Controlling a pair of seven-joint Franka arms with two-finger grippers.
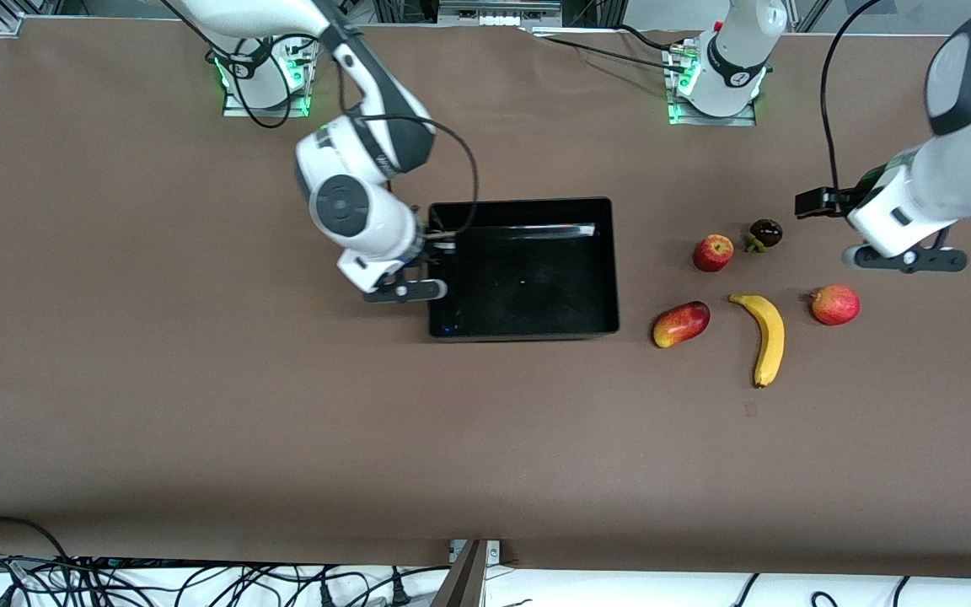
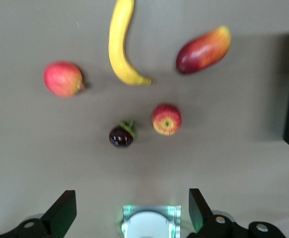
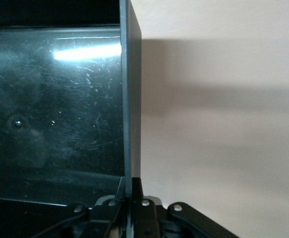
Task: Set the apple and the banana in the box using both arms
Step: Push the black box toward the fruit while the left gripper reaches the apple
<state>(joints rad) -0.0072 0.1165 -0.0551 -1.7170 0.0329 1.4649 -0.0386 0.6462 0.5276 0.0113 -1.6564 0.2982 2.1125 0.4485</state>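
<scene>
The black box (image 1: pixel 612 270) sits mid-table and holds nothing. My right gripper (image 1: pixel 405 291) is shut on the box wall at the right arm's end; the right wrist view shows its jaws (image 3: pixel 132 191) pinching that thin wall (image 3: pixel 129 99). The apple (image 1: pixel 713 252) and the banana (image 1: pixel 765 335) lie on the table toward the left arm's end, the banana nearer the front camera. My left gripper (image 1: pixel 905 258) hangs open and empty above the table beside the fruits. The left wrist view shows the apple (image 2: pixel 166 119) and banana (image 2: pixel 119 44) past its fingertips (image 2: pixel 65 210).
A red-and-yellow mango-like fruit (image 1: pixel 681 324) lies beside the banana toward the box. A red-orange round fruit (image 1: pixel 835 304) lies beside the banana toward the left arm's end. A small dark fruit (image 1: pixel 765 233) sits next to the apple. Brown table surface lies all around.
</scene>
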